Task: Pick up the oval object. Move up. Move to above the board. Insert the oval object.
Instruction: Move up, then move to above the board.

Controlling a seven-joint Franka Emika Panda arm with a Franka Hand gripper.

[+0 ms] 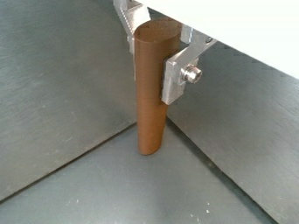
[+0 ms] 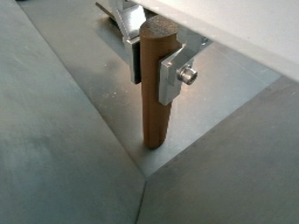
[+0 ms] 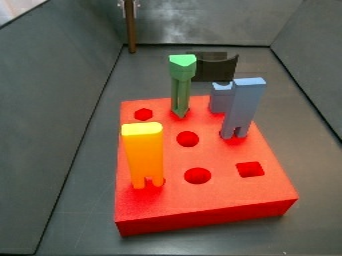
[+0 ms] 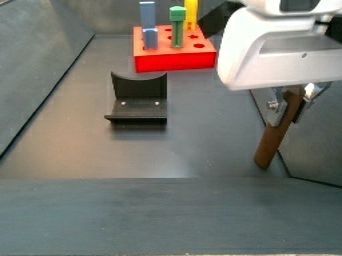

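The oval object is a long brown peg with rounded sides, held near its top between the silver fingers of my gripper. Both wrist views show this grip. The peg hangs down, and its lower end is at or just above the grey floor near a wall seam. In a side view my gripper is at the right, far from the red board, and the peg leans slightly. In a side view the peg stands at the far back behind the board.
On the board stand a green arrow-topped peg, a blue peg and a yellow forked block; several holes are open. The dark fixture stands on the floor near the board. Grey walls enclose the floor.
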